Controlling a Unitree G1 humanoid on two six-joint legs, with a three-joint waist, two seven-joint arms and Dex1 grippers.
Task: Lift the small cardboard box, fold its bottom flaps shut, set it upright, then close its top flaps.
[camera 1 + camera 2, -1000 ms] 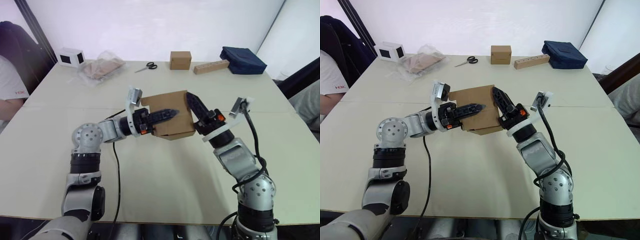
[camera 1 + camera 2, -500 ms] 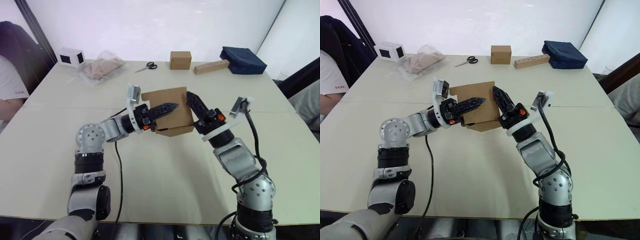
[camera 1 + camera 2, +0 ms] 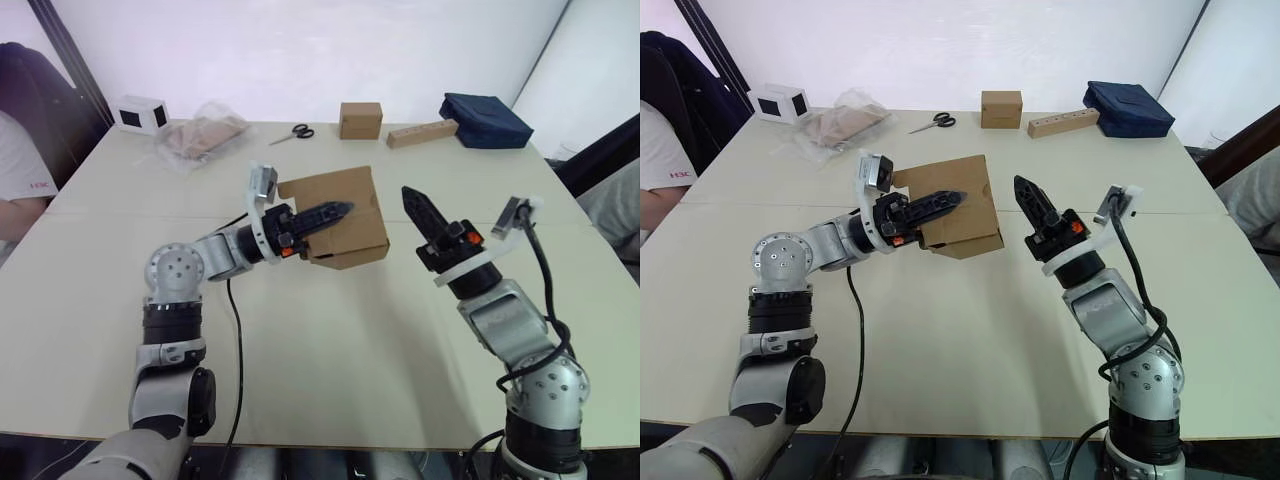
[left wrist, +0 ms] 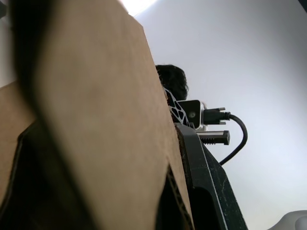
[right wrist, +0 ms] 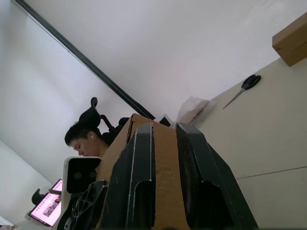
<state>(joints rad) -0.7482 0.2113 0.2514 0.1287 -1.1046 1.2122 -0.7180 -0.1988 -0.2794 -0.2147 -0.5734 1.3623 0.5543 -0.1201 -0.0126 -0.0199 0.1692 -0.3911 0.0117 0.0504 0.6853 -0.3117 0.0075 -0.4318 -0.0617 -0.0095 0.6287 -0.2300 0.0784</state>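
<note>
The small cardboard box, plain brown with loose flaps, hangs tilted above the middle of the table. My left gripper comes in from the left and is shut on one of its walls, with one black finger lying across the near face. In the left wrist view the box wall sits against a finger. My right gripper stands to the right of the box, a short gap away and touching nothing. Its fingers are open by a narrow slot, through which the box shows.
Along the table's far edge lie a neat cardboard cube, a tan block, scissors, a plastic bag, a white box and a dark blue bag. A person sits at the left.
My right gripper has come off the box's right side and moved away to the right. The left gripper kept its hold and shifted the box slightly up and left.
</note>
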